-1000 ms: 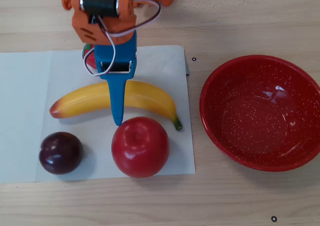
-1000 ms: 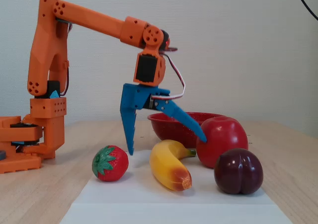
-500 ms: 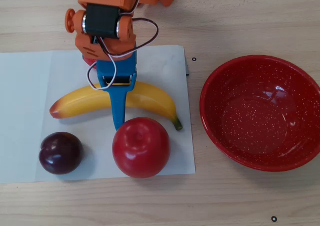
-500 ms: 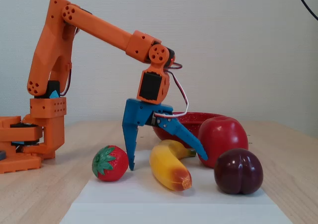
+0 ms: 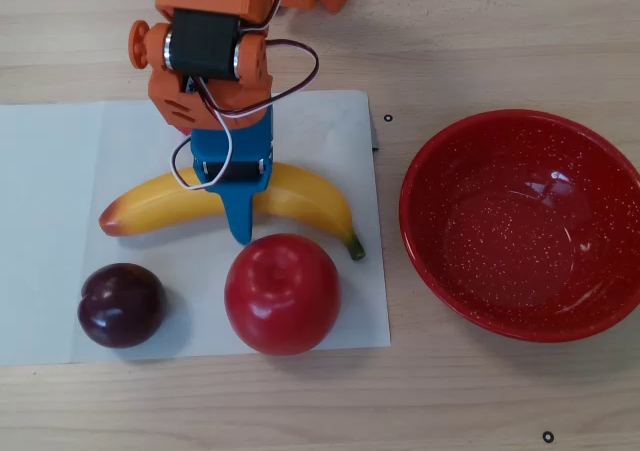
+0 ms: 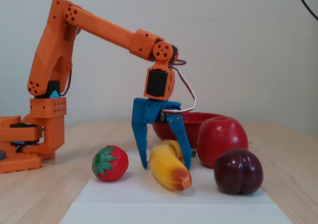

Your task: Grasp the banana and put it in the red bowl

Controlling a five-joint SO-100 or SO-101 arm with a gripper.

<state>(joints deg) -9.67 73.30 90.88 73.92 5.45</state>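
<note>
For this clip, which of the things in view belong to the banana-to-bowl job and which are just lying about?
Part of the job:
- banana, on the white paper
- red bowl, empty, off the paper
- gripper, open, fingers straddling the banana

Just lying about:
- red apple
- dark plum
- strawberry, seen only in the fixed view

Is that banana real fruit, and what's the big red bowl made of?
The banana looks like a toy, probably plastic: its yellow skin is smooth, evenly coloured and glossy, with a painted-looking reddish tip. The red bowl looks like enamelled metal or hard plastic; it is shiny with bright reflections and fine white speckles. Which one, the pictures leave open.
</note>
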